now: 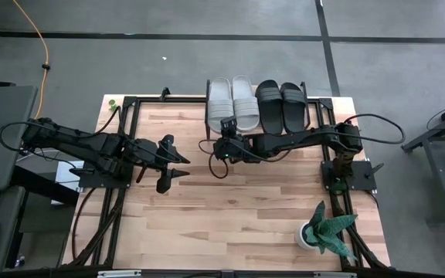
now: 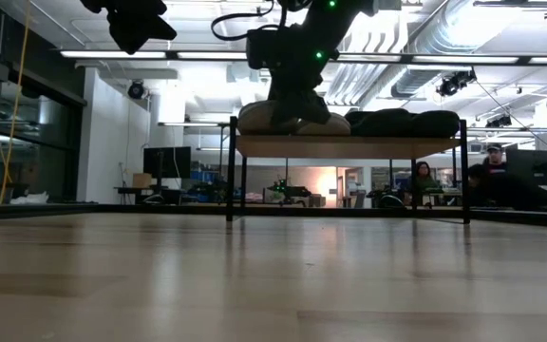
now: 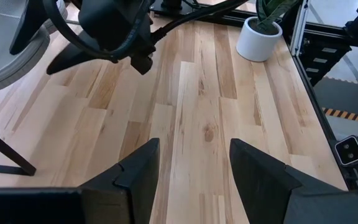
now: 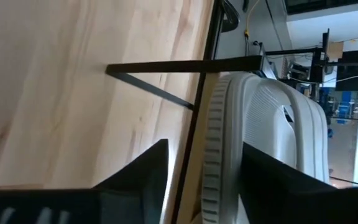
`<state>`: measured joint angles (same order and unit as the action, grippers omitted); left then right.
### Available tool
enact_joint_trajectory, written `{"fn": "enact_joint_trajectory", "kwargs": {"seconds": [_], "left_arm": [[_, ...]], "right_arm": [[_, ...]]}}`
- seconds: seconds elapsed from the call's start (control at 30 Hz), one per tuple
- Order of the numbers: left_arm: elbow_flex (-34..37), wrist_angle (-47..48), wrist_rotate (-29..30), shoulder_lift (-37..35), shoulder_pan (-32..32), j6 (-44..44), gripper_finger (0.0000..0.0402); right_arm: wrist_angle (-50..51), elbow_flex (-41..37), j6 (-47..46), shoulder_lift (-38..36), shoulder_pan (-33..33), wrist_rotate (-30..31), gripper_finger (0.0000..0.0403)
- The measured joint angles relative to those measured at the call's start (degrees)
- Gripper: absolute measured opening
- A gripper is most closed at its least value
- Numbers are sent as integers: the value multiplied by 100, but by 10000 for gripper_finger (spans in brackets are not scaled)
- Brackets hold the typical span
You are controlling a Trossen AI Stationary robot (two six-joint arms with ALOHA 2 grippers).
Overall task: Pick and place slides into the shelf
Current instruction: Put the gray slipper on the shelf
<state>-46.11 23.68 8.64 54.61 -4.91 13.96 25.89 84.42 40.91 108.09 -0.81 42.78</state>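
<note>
The shelf (image 2: 368, 144) stands at the table's far edge. On it lie two pale grey slides (image 1: 232, 100) and two black slides (image 1: 282, 104), side by side on their soles. My right gripper (image 1: 226, 123) is open at the near end of the left pale slide (image 4: 260, 106), level with the shelf board (image 4: 191, 162). In the low view my right gripper (image 2: 297, 104) hides part of the pale slides. My left gripper (image 1: 178, 162) is open and empty above the table's left middle. My right gripper's open fingers (image 4: 278, 180) stand on either side of the pale slide's near sole rim (image 4: 213, 149), coming slantwise down from the table's right side. Whether a finger touches the slide, I cannot tell. The slide lies flat on the shelf.
A potted plant in a white pot (image 1: 319, 232) stands at the table's near right corner and also shows in the left wrist view (image 3: 260, 37). Bare wooden tabletop (image 1: 230, 208) lies between the arms and the near edge. People sit in the room beyond the table (image 2: 425, 180).
</note>
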Motion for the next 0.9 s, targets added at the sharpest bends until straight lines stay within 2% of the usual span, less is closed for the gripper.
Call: {"fn": "enact_joint_trajectory", "kwargs": {"seconds": [0.2, 0.47, 0.9], "left_arm": [[-1, 0, 0, 0, 0, 0, 182], [-2, 0, -1, 0, 0, 0, 182], [0, 0, -2, 0, 0, 45, 182]], "right_arm": [[14, 0, -267, 0, -25, -156, 189], [230, 0, -345, 2, -154, -494, 193], [210, 0, -360, 2, -74, 142, 193]]}}
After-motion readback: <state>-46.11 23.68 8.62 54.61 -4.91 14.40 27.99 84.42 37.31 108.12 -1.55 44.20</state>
